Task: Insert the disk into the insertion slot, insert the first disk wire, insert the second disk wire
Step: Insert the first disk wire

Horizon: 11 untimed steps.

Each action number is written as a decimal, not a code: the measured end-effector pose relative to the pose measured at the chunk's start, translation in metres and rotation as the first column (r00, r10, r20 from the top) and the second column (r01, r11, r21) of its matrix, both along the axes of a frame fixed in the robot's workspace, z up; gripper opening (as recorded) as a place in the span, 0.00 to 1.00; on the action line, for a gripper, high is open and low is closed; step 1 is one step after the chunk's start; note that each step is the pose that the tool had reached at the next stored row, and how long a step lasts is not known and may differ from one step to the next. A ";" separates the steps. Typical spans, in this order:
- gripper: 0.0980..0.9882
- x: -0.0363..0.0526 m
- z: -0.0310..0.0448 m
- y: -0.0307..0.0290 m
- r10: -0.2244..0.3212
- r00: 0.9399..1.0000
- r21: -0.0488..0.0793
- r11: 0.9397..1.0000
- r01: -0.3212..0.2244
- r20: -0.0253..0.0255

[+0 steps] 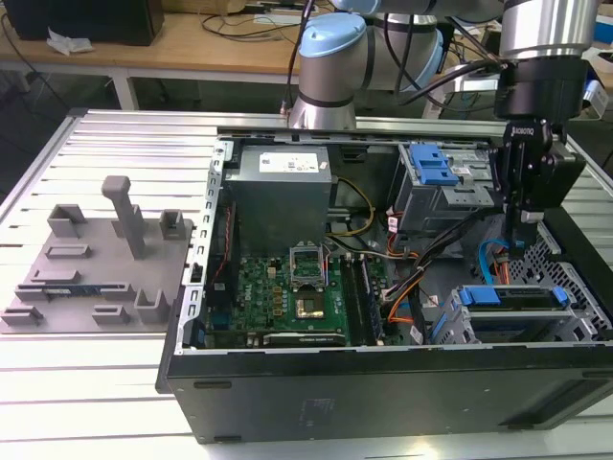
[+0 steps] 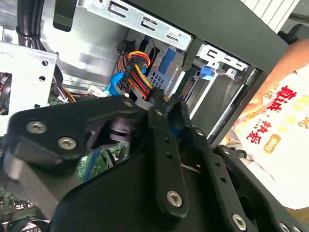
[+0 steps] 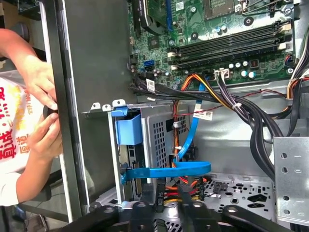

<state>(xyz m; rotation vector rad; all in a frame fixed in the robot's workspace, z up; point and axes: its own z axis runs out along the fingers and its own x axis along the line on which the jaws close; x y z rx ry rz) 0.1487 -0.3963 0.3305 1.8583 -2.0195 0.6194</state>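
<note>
We cannot tell if the tool (image 1: 525,235) grips; the limp red-orange-black wire bundle (image 3: 186,185) seems best held near its stiff end.

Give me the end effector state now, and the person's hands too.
End effector: closed, apparently on the plug of the first disk wire.
Person's hands: against the case wall; cannot tell if holding anything.

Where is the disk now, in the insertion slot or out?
In. In the exterior view the disk sits inside the grey insertion slot, its blue carrier showing.
</note>
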 end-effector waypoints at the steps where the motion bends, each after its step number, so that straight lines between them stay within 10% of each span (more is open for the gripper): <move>1: 0.12 0.0000 -0.0001 0.0001 0.000 1.000 0.000 1.000 0.000 0.000; 11: 0.07 0.0061 -0.0001 -0.0015 0.000 1.000 0.019 1.000 0.000 -0.005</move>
